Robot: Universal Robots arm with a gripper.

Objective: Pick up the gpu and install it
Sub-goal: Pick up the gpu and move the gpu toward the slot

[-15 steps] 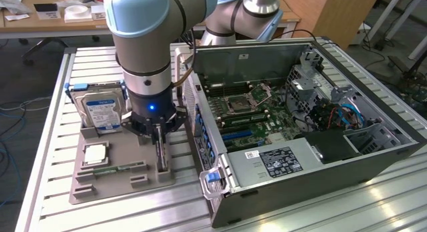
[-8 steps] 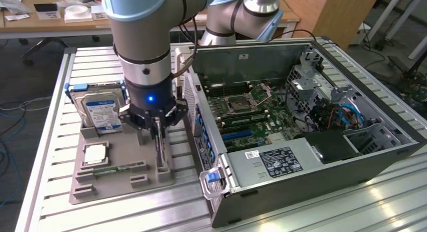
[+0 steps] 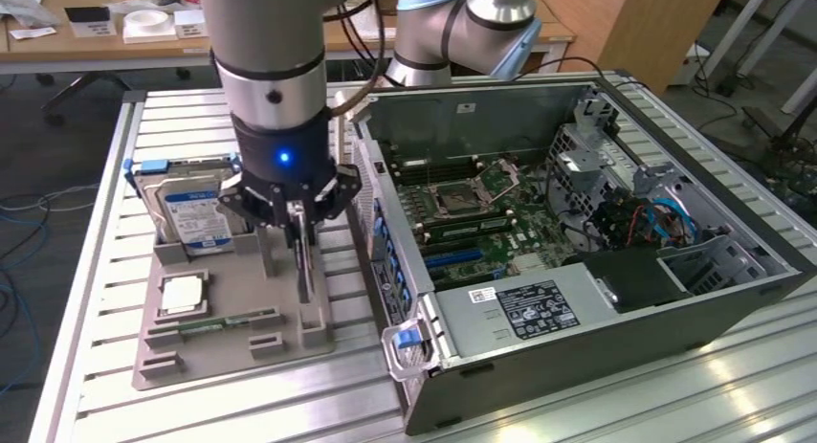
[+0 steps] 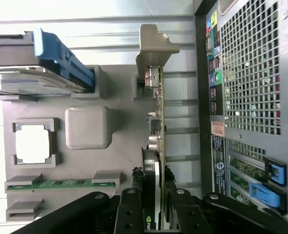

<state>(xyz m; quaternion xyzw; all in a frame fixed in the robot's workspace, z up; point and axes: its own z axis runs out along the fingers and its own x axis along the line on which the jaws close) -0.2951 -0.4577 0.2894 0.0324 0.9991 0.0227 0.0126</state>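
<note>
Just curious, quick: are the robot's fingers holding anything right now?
Gripper: closed, holding the gpu, a thin card held on edge beside the computer case.

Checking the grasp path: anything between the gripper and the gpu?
Nothing visible. The gripper straddles the gpu, its fingers closed on both faces of the card, which is held on edge above the gray tray.
</note>
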